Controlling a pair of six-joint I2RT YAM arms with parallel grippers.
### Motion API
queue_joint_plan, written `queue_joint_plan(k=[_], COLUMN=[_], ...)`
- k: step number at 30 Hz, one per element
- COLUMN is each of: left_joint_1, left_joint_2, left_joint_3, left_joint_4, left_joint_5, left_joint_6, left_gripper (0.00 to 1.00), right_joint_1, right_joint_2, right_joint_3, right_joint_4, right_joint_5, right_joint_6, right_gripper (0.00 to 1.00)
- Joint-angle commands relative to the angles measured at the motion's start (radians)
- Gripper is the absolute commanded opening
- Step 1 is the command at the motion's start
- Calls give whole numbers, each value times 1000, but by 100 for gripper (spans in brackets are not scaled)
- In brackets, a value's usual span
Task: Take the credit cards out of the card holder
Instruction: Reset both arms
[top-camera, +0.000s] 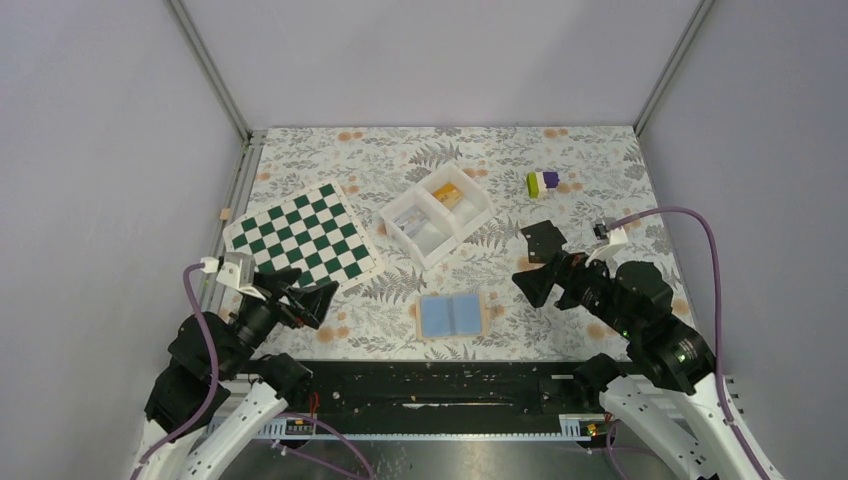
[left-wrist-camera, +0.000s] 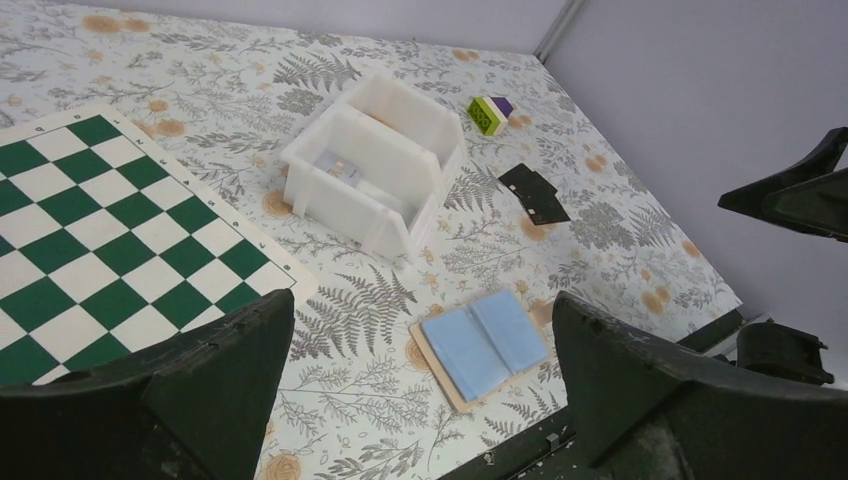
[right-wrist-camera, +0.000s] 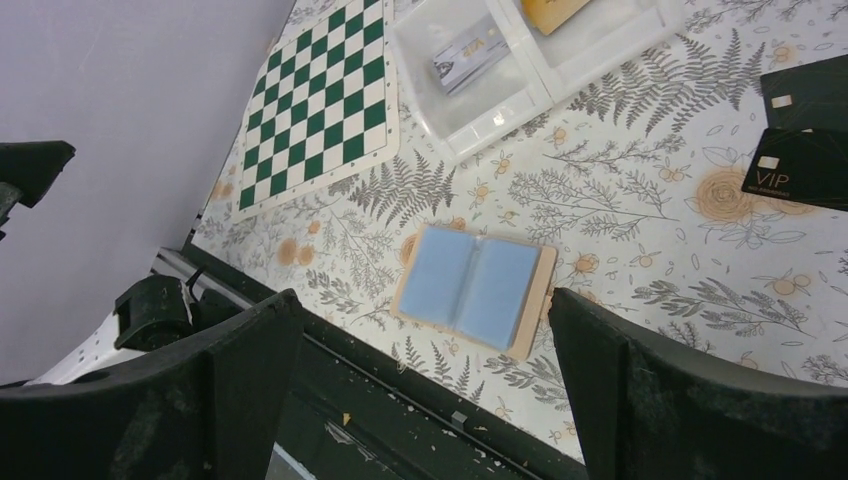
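Two pale blue panels are all I can read of the card holder (top-camera: 452, 314). It lies open and flat on the counter (top-camera: 600, 160) at about 6 o'clock, close to the near edge and between my arms. Whether credit cards sit under those glossy panels I cannot tell; no separate card edge shows in any view.

Counting outward from the holder:
- One white tray (left-wrist-camera: 380, 215) stands at its 12 o'clock, with two compartments. The left one holds a pale grey card (right-wrist-camera: 470, 60). The right one holds an orange-yellow thing (right-wrist-camera: 555, 10), cut off by the frame in the right wrist view.
- Two black cards (right-wrist-camera: 805, 130) overlap at the holder's 2 o'clock, and one reads VIP.
- One green, white and purple block (top-camera: 543, 183) sits farther out, near 1 o'clock.
- One green-and-white chequered board (top-camera: 300, 237) lies at 10 o'clock.

My left claw (top-camera: 318, 290) hangs at the holder's 9 o'clock, fingers spread wide and gripping nothing. My right claw (top-camera: 540, 275) hangs at 3 o'clock, equally wide and empty. From above it crowds the black cards, so their near edge is hard to separate from the fingers.
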Motion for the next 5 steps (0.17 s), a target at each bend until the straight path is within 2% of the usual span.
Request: queue_joint_plan(k=[1, 5], left_joint_1=[0, 0], left_joint_2=[-20, -19], left_joint_3=[-6, -9], left_joint_4=[47, 36], left_joint_5=[-54, -60], left_joint_6=[0, 3], left_gripper=[99, 99], right_joint_1=[-3, -3], right_joint_2=[-27, -34], right_joint_3=[-1, 2], right_joint_4=[12, 12], right_joint_5=[49, 45], right_joint_6=[-11, -12], right_gripper=[100, 100])
